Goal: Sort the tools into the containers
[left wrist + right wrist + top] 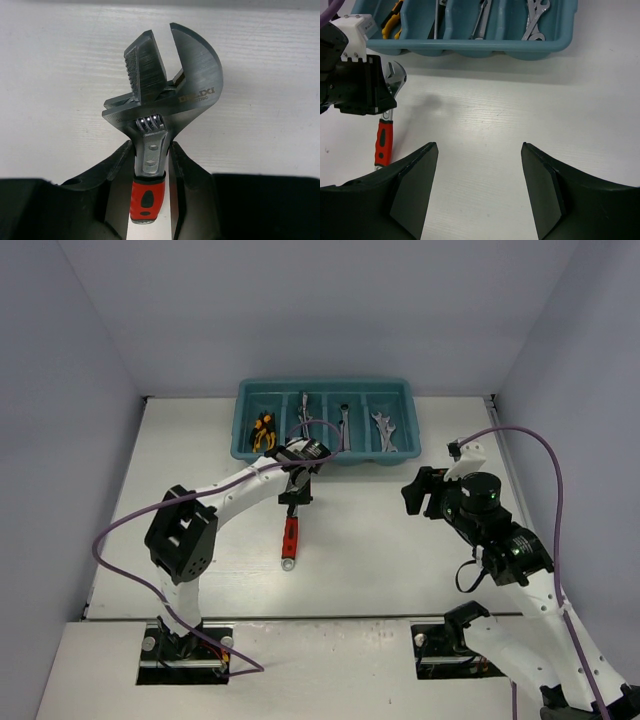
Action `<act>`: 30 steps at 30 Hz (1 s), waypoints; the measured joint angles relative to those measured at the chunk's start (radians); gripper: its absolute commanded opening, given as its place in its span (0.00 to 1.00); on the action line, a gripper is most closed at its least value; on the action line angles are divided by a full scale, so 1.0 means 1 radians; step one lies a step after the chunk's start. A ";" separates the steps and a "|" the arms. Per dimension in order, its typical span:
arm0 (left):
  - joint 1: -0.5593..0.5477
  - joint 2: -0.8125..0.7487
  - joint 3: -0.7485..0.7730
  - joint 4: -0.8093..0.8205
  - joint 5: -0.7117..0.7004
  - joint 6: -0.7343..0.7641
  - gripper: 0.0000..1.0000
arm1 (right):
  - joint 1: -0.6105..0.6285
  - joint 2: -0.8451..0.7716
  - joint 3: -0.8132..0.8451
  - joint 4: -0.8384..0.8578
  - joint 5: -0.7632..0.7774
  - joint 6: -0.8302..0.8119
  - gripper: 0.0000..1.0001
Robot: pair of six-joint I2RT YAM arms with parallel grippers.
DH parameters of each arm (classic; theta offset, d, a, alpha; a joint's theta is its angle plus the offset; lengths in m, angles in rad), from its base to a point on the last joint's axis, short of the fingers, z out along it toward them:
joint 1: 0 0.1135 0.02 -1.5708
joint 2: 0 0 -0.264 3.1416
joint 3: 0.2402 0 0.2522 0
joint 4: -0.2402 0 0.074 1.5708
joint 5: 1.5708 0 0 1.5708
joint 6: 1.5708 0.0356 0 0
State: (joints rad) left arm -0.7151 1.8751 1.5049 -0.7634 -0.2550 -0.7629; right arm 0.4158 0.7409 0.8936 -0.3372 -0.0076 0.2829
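Tools (343, 426) were mostly in the blue tray (325, 384) at 12 o'clock on the table (400, 540). Yellow pliers (262, 430) lay in its end slot (262, 400) at 9 o'clock, and silver tools (383, 430) lay in the other slots. One red wrench (290, 533) was out on the table, just at 6 o'clock from the tray, with its handle pointing to 6 o'clock.

The left pincer (151, 150) was squeezed narrow on the wrench's metal neck, just above the red part. The right pincer (479, 147) was wide and held nothing, over at 3 o'clock.

I think the wrench could slip or swing, because the grip was on smooth metal near the head and the long handle stuck out far. The handle might also bump the tray's near rim if it was carried too low. It could drop into the wrong slot too.
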 measured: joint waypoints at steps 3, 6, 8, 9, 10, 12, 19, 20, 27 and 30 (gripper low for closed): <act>0.000 0.000 0.021 -0.008 -0.020 0.013 0.00 | 0.015 -0.012 0.000 -0.004 -0.001 0.000 0.65; 0.000 -0.001 0.056 -0.012 -0.038 0.031 0.00 | 0.018 -0.012 0.000 -0.008 -0.001 0.000 0.65; 0.001 -0.001 0.087 -0.013 -0.047 0.046 0.00 | 0.018 -0.008 0.001 -0.014 -0.001 0.001 0.65; 0.001 -0.001 0.103 -0.013 -0.053 0.053 0.00 | 0.018 -0.004 0.004 -0.017 -0.001 0.001 0.65; 0.002 -0.001 0.118 -0.013 -0.059 0.060 0.00 | 0.018 0.000 0.006 -0.018 -0.001 0.001 0.65; 0.006 -0.001 0.150 -0.011 -0.067 0.075 0.00 | 0.018 0.011 0.009 -0.019 0.003 0.000 0.65; 0.071 0.011 0.295 -0.022 -0.055 0.122 0.00 | 0.018 0.028 0.010 -0.021 0.040 0.006 0.65; 0.087 0.023 0.331 -0.025 -0.050 0.132 0.00 | 0.018 0.028 0.010 -0.021 0.046 0.008 0.65; 0.206 0.140 0.593 -0.021 -0.011 0.178 0.00 | 0.018 0.012 0.010 -0.027 0.080 0.032 0.65; 0.247 0.209 0.695 -0.021 0.016 0.192 0.00 | 0.018 0.007 0.010 -0.028 0.098 0.041 0.65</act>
State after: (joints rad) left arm -0.4681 2.0842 2.1995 -0.7842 -0.2388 -0.5704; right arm 0.4339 0.7475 0.9039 -0.3653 0.0899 0.3241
